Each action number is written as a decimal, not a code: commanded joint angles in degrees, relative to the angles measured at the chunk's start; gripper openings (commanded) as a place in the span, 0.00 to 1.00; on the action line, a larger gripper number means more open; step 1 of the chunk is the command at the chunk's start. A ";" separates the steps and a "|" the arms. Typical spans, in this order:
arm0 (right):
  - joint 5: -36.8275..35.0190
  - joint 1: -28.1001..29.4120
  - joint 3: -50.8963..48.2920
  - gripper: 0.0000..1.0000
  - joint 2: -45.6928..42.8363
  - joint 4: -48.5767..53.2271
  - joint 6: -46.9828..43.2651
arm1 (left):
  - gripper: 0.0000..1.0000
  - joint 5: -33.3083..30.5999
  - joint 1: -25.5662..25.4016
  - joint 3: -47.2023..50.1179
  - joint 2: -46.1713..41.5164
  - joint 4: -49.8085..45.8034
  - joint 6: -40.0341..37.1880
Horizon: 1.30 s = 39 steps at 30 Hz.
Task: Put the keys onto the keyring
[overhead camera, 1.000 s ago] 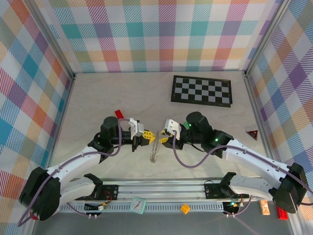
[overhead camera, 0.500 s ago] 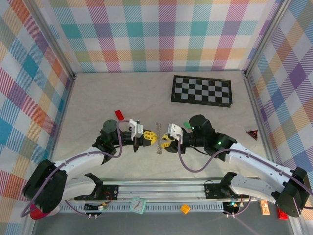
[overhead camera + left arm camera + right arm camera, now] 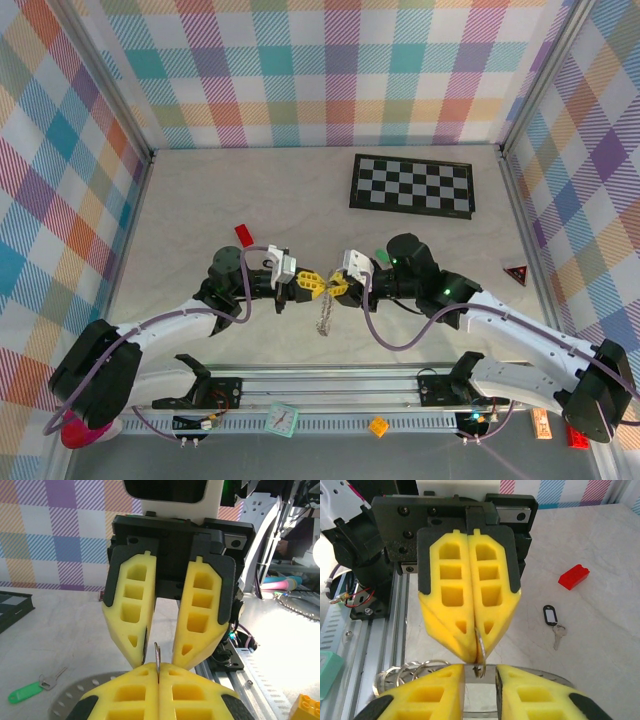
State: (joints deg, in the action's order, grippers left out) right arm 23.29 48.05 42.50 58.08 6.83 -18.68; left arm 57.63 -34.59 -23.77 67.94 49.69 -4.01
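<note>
Silvery keyring (image 3: 322,317) — in left hand (image 3: 309,284)

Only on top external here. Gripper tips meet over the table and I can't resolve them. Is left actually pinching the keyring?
Observer: Yes. Right wrist shows the left gripper shut on the keyring wire.
Operator: Right closed on it too?
Observer: No. From left wrist, the right gripper is open, one finger either side of the wire.
Operator: Black key?
Observer: The black-headed key lies on the table near the red block, not on the ring.
</note>
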 commanded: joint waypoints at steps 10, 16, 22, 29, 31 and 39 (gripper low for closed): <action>3.87 -0.24 0.41 0.01 0.17 -1.22 0.64 | 0.00 2.15 -1.01 -0.92 0.18 2.64 -0.79; 4.28 -0.24 4.39 0.00 1.86 7.81 -5.33 | 0.14 -1.50 -1.08 -2.08 -1.27 -5.43 -4.92; 6.20 -0.17 9.40 0.00 5.02 17.04 -10.67 | 0.18 -3.70 -2.10 -4.96 -4.02 -22.18 -15.58; 8.63 -0.06 11.98 0.00 7.76 16.83 -10.60 | 0.10 -4.16 -3.03 -6.18 -4.35 -27.80 -19.20; 9.05 -0.06 11.85 0.00 7.88 15.63 -9.69 | 0.02 -4.67 -3.12 -6.29 -4.63 -28.58 -19.79; -9.90 -0.99 0.38 0.42 -2.57 3.77 6.43 | 0.00 -11.29 -3.20 -5.85 -5.00 -26.75 -16.80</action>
State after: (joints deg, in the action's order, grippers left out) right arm 22.76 47.57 47.40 61.45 18.61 -21.43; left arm 49.71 -37.10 -28.51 63.26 22.26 -21.85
